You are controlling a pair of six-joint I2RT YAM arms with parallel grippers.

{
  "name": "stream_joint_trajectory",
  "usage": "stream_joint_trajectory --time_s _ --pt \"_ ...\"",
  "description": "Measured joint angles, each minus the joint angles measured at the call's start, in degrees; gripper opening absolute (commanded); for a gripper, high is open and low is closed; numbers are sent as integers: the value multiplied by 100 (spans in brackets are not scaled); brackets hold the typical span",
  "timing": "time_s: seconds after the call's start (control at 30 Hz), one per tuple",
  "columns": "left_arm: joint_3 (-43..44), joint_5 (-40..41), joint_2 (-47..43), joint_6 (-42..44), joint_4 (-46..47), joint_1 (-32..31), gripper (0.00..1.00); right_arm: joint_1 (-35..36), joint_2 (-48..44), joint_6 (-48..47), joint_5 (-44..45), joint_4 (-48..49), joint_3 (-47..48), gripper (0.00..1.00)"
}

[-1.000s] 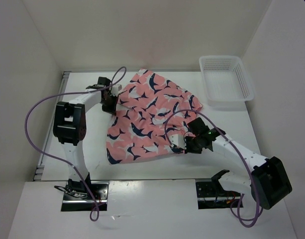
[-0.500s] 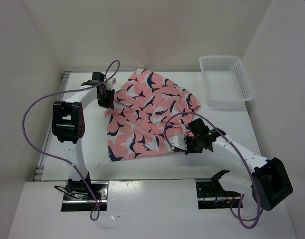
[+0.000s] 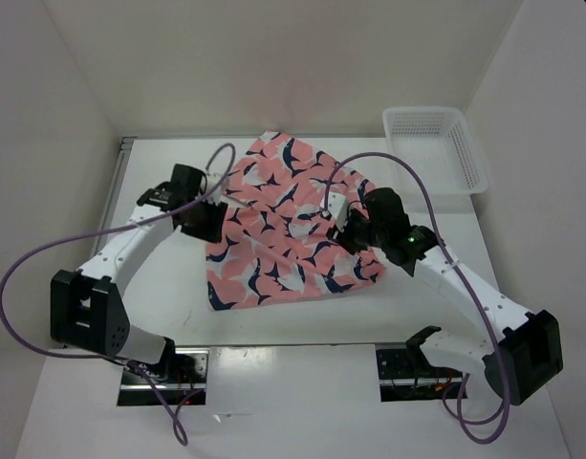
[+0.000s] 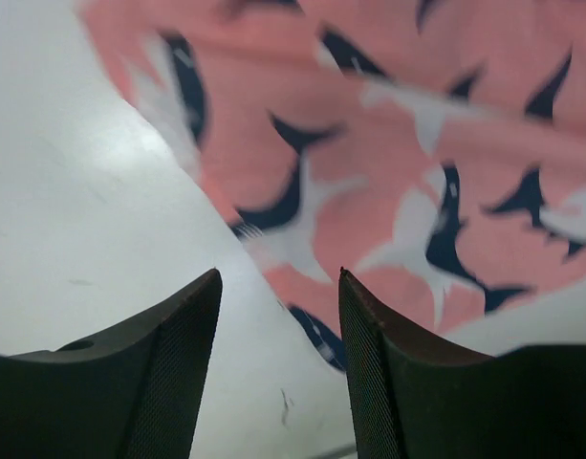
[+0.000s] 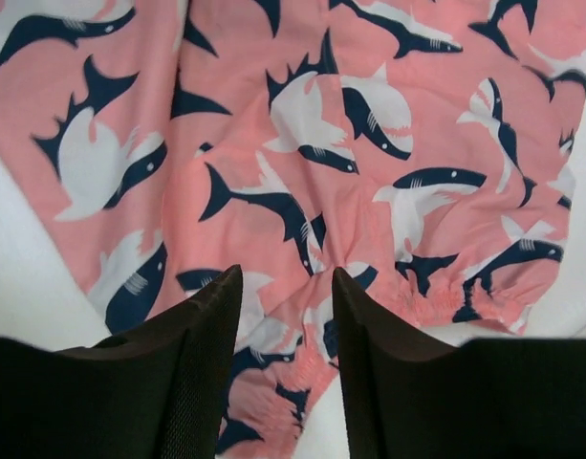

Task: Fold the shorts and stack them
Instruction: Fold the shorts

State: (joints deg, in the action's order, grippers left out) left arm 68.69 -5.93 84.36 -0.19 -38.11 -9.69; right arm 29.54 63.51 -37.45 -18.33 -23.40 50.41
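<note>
The left hand [image 3: 201, 217], spread, sits at the left edge of the shorts [image 3: 273, 244]; the right hand [image 3: 348, 228], also spread, hovers over their right half.

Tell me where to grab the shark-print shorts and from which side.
Best bet: pinch the left edge of the shorts, coming in low from the left over the table. The fabric lies flat, so only its edges offer a lip, and the open left gripper faces that one.
</note>
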Motion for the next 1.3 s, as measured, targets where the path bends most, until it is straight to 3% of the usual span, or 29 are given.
stream_joint_trajectory --time_s 0.1,0.23,0.57,0.9,0.97,1.1,1.23,1.3 --pt "-686 35 -210 0 -363 -562 60 9 330 542 278 522 -131 33" --pt "-1482 -57 -107 -2 -739 -1193 61 11 935 1128 678 973 -376 26" --pt "-2129 437 431 -7 -291 -1816 61 11 1259 1263 1069 776 -732 24" --pt "-3003 1075 -439 -24 125 -2149 60 11 1276 754 1541 769 -966 28" --pt "-2990 1126 -533 -20 68 -2138 60 11 1292 758 1556 750 -855 29" --pt "-2557 800 -238 -2 -586 -1792 60 9 1414 903 1589 758 -291 45" --pt "-1154 286 116 -2 -1032 -1390 60 -48 1615 1073 1598 813 437 47" --pt "-673 321 133 -11 -846 -1311 70 -76 1646 938 1589 798 660 52"
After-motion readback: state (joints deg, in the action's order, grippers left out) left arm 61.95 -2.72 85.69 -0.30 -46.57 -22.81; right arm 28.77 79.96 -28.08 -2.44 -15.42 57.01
